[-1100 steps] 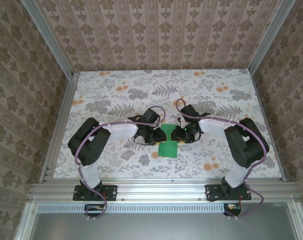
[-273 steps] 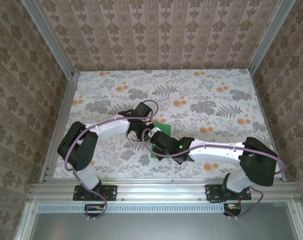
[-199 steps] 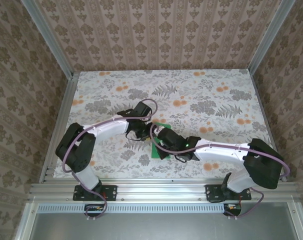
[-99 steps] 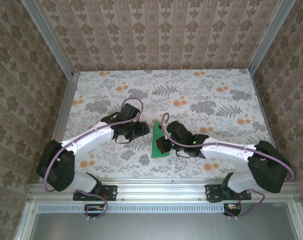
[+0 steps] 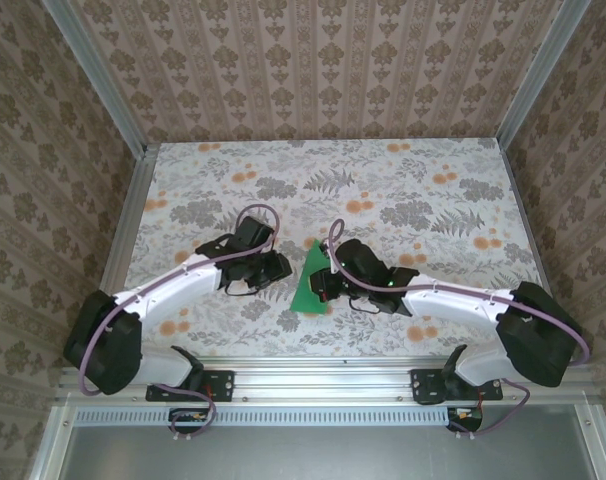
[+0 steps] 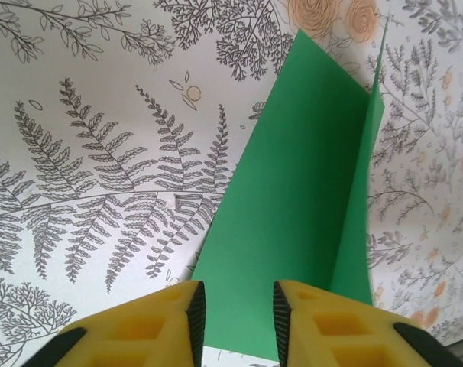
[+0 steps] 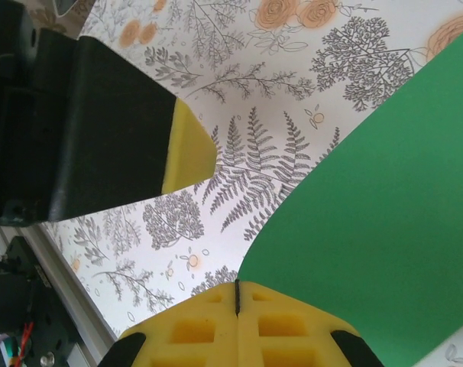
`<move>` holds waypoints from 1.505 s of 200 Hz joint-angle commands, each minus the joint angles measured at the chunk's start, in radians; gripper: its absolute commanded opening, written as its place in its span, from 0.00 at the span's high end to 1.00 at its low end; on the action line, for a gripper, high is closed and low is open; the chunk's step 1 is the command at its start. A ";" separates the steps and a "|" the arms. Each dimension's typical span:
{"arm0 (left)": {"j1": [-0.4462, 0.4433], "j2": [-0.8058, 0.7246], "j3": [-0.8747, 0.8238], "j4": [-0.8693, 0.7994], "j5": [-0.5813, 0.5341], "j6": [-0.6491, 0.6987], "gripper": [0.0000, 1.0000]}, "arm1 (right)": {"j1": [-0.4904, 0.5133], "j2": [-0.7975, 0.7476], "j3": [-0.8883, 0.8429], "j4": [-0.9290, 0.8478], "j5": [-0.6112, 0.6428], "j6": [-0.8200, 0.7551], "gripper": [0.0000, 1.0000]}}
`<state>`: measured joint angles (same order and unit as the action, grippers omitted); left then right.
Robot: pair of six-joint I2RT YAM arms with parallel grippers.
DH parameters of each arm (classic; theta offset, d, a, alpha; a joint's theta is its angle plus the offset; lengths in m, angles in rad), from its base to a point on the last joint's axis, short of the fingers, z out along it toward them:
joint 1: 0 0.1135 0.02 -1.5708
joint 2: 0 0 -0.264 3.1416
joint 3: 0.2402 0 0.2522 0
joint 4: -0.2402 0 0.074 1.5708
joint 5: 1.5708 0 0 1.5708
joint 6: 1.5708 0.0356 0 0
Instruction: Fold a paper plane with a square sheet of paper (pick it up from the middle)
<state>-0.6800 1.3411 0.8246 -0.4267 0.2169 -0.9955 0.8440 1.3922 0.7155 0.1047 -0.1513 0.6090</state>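
The paper plane (image 5: 304, 288) is a narrow, pointed piece of bright green paper lying on the flowered table (image 5: 433, 180) between my two grippers, its tip pointing away from the arms. In the left wrist view the paper plane (image 6: 293, 199) lies flat, with one long flap standing up along its right side. My left gripper (image 6: 237, 306) is open just short of the wide end, with nothing between its fingers. My right gripper (image 7: 237, 294) is shut, its tips at the edge of the paper plane (image 7: 384, 206). No green shows between its pads. The left gripper's finger (image 7: 189, 149) is in the right wrist view, at the upper left.
The aluminium frame rail (image 5: 313, 375) runs along the near table edge, with the arm bases behind it. Patterned walls close in the left, right and far sides. Open tabletop stretches away beyond the paper.
My left gripper has drawn back to the left, off the paper. My right gripper, shut, slid from the near end toward the middle, and the paper's wide end swung left.
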 commanded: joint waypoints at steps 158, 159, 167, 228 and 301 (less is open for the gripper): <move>-0.029 0.175 0.003 0.212 0.114 -0.190 0.45 | -0.017 0.076 -0.076 0.151 -0.115 0.001 1.00; -0.030 0.177 0.004 0.214 0.116 -0.191 0.45 | -0.016 0.075 -0.078 0.151 -0.115 0.001 1.00; -0.030 0.196 0.010 0.226 0.131 -0.194 0.46 | -0.017 0.069 -0.081 0.148 -0.106 -0.008 1.00; -0.033 0.261 0.047 0.265 0.180 -0.199 0.55 | -0.016 0.043 -0.078 0.102 -0.073 -0.075 0.98; -0.036 0.304 0.114 0.214 0.199 -0.159 0.92 | -0.008 0.005 -0.035 -0.036 0.002 -0.205 0.88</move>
<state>-0.7128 1.6291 0.8871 -0.1753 0.3977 -1.1790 0.8337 1.4387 0.6422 0.1463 -0.2035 0.4873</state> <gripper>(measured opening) 0.126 0.080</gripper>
